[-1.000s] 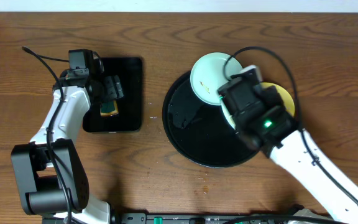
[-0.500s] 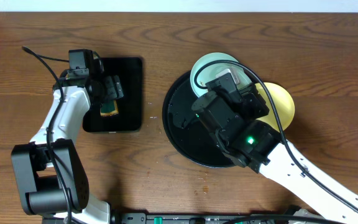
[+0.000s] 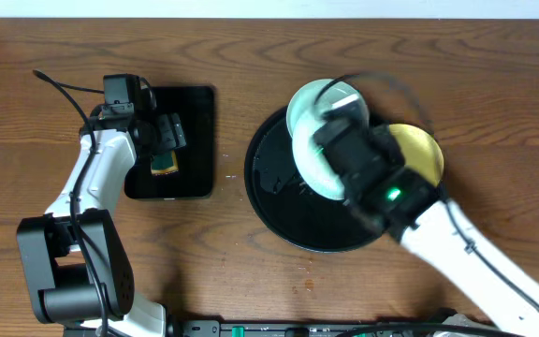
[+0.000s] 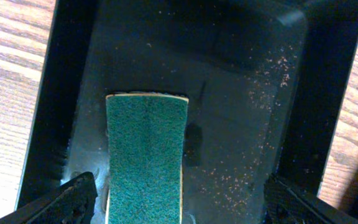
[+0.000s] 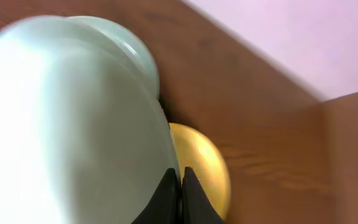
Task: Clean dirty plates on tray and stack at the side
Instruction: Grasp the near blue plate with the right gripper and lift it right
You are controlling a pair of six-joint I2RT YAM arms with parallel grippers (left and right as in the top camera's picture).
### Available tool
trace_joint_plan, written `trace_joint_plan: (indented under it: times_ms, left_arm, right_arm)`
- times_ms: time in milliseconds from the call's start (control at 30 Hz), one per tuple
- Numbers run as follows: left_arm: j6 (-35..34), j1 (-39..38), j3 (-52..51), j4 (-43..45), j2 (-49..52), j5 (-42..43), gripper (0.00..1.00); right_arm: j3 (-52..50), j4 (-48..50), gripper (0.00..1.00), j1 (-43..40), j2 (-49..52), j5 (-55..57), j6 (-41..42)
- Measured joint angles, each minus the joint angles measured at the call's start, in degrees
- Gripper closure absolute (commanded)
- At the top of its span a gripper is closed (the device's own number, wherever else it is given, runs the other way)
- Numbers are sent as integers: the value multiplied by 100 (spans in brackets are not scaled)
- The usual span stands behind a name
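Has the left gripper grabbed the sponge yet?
No: the left gripper stands open over the sponge, which lies flat in the rectangular tray.

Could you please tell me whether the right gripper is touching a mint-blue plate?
Touching. The right wrist view shows the right gripper shut on the rim of the nearer mint-blue plate, pinching its edge.

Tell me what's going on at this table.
The right arm's jaws are shut on the rim of one mint plate, holding it over the round black tray. A second mint plate and the yellow plate lie at the tray's edge. The left arm's jaws hang open above a green sponge in the rectangular tray.
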Motion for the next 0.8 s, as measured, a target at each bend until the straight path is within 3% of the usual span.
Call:
trace_joint_plan:
  times_ms: [300,500,667,800]
  left_arm:
    - [0,0,0,2,0,0,14]
    - [0,0,0,0,0,0,14]
    - [0,0,0,0,0,0,14]
    - [0,0,0,0,0,0,14]
  right_arm:
    - [50,575,99,-3362,0,-2618,160]
    - [116,1012,99,-5569,184,-3421,511]
    - [138,1163,99,-6577,754,-3613,632]
    - [142,1228,99,-6806,1537,-3665,671]
